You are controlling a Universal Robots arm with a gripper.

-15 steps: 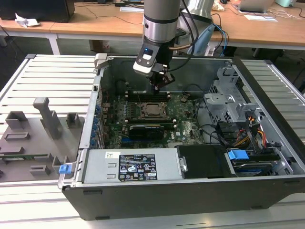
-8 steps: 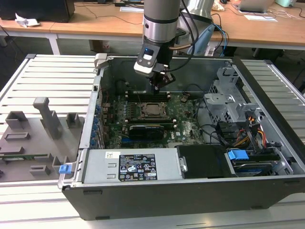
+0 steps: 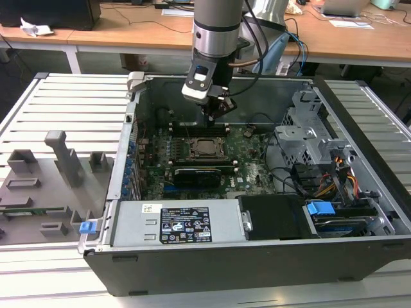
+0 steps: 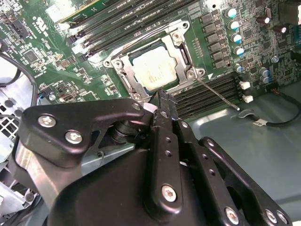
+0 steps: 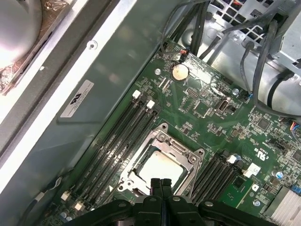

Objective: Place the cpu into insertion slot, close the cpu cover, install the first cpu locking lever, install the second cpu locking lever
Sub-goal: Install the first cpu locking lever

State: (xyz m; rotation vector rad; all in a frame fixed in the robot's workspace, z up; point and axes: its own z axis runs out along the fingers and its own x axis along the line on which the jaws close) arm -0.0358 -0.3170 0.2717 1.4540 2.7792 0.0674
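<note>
1. Right now the arm reaches down into an open computer case that lies on a slatted counter. Its jaws are pressed together with nothing seen between them.
2. In the exterior view the jaws hang at the far edge of the socket, low over the green board. Whether they touch anything cannot be told.
3. The chip lies flat in the socket, silver top up. The metal cover is down around it like a frame.
4. A thin wire lever runs from one socket corner out across the memory slots, which flank the socket on two sides.
5. A long black card sits just beside the socket on the near side. A coin battery lies farther off on the board.
6. On the exterior view's right, a drive cage and a tangle of cables crowd the case. A labelled power supply lines the near wall.
7. A grey tray of blocks rests on the counter at the exterior view's left, right beside the case.
</note>
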